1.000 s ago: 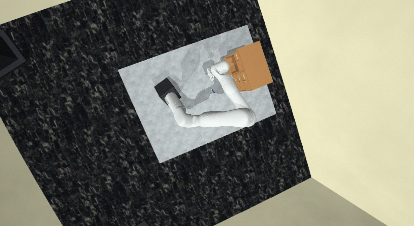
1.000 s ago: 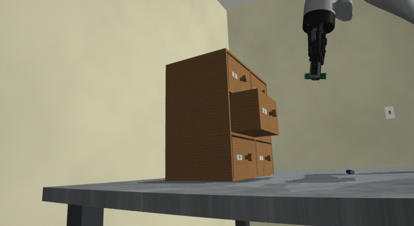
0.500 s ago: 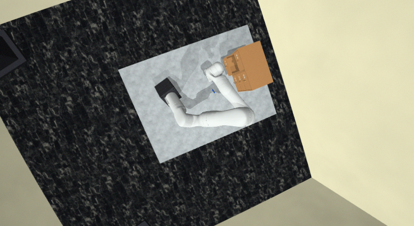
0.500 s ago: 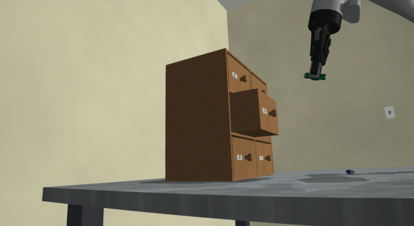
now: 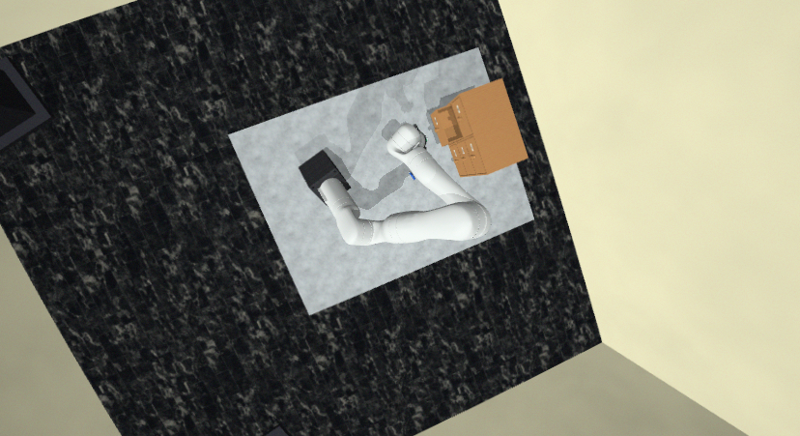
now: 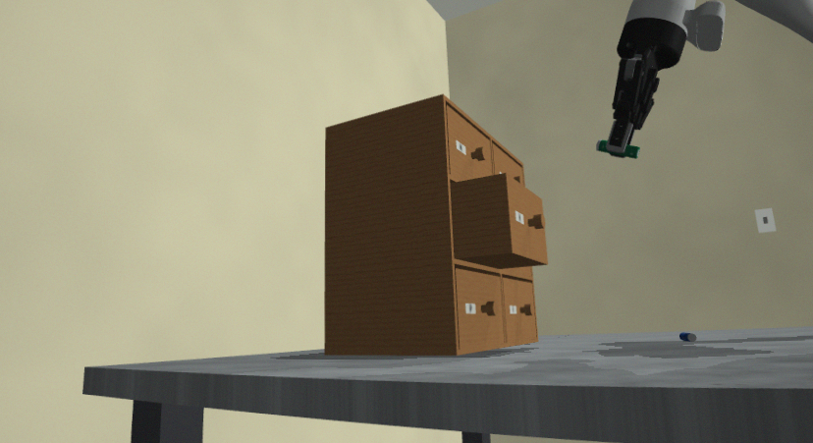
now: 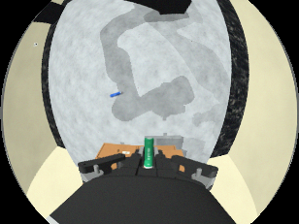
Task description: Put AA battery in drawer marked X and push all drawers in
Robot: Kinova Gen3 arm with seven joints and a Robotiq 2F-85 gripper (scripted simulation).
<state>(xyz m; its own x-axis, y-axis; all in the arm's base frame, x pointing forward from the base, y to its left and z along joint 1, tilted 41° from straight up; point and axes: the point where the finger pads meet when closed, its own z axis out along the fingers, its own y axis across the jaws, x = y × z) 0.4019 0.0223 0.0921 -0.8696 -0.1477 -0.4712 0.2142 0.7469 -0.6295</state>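
The brown wooden chest (image 6: pixel 420 229) stands on the grey table, with small white labels by the knobs that are too small to read. One drawer (image 6: pixel 500 221) in the middle row is pulled partway out; from above (image 5: pixel 445 125) its inside shows open. My gripper (image 6: pixel 618 145) hangs high above the table, out in front of the chest, about level with the top row. It is shut on a small green AA battery (image 6: pixel 623 154), held crosswise at the fingertips. The battery also shows in the wrist view (image 7: pixel 149 150), with the chest behind it.
A small blue cylinder (image 6: pixel 686 336) lies on the table away from the chest; it also shows from above (image 5: pixel 412 176) and in the wrist view (image 7: pixel 116 94). The arm's black base (image 5: pixel 320 170) stands mid-table. The chest (image 5: pixel 481 128) sits near the table's edge.
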